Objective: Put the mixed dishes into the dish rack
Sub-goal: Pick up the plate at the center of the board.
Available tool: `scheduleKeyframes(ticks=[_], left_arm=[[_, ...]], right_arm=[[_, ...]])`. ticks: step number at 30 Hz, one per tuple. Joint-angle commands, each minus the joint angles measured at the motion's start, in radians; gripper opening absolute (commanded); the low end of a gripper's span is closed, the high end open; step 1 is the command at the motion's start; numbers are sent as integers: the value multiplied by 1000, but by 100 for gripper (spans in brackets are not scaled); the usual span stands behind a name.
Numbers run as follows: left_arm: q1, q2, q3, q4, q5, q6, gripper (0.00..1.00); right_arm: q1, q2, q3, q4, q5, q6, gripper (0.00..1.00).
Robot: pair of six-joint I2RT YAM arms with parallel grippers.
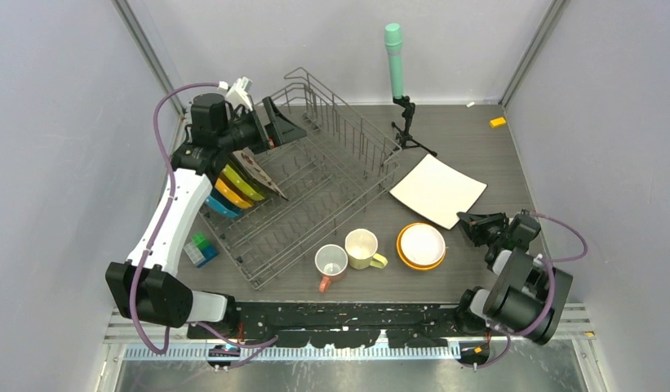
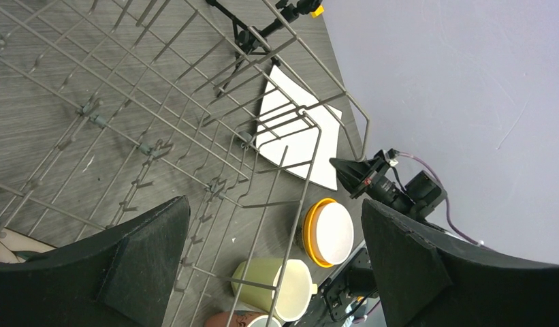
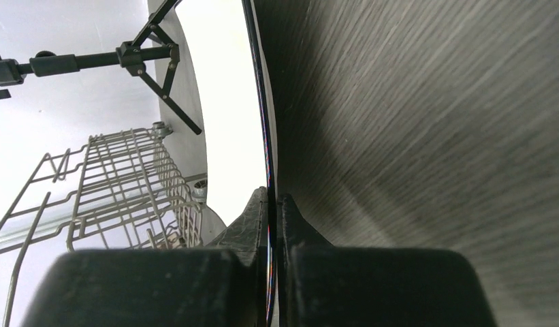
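Note:
The grey wire dish rack (image 1: 315, 192) holds blue (image 1: 219, 208), orange (image 1: 228, 194) and yellow-green plates (image 1: 241, 182) upright at its left end, with a patterned plate (image 1: 262, 174) leaning beside them. My left gripper (image 1: 287, 127) is open and empty above the rack's far left corner; its view (image 2: 275, 204) looks down through the rack wires (image 2: 195, 122). My right gripper (image 1: 472, 222) is shut on the near corner of the white square plate (image 1: 437, 190), whose thin edge (image 3: 266, 136) runs between the fingers. The pink mug (image 1: 331, 263), pale-yellow mug (image 1: 362, 247) and orange bowl with a white bowl inside (image 1: 421, 245) stand in front of the rack.
A green-topped cylinder on a black tripod (image 1: 394, 53) stands behind the rack's right end. A small blue-green box (image 1: 200, 249) lies by the rack's near left corner. A small orange piece (image 1: 498, 122) lies at the far right. Grey walls close in both sides.

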Motion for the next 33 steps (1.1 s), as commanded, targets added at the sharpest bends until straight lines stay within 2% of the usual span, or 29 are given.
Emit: scheduleKeyframes(ticks=[1, 5, 8, 12, 20, 25, 33], left_arm=[[2, 2, 8, 2, 2, 24, 100], [0, 10, 11, 2, 10, 26, 100], [-2, 11, 12, 2, 13, 26, 100], [-2, 8, 9, 2, 14, 30, 100], [-2, 8, 9, 8, 18, 24, 100], [-2, 13, 3, 9, 18, 23, 100], [-2, 22, -5, 17, 18, 20, 100]], right_arm=[[-3, -170, 6, -258, 131, -75, 0], [-3, -304, 15, -404, 200, -88, 1], [-2, -318, 13, -444, 246, -54, 0], [-3, -238, 17, -412, 245, -32, 0], [-4, 21, 47, -268, 174, -29, 2], [-4, 87, 52, -239, 164, -21, 17], [-4, 37, 38, -284, 162, 10, 38]])
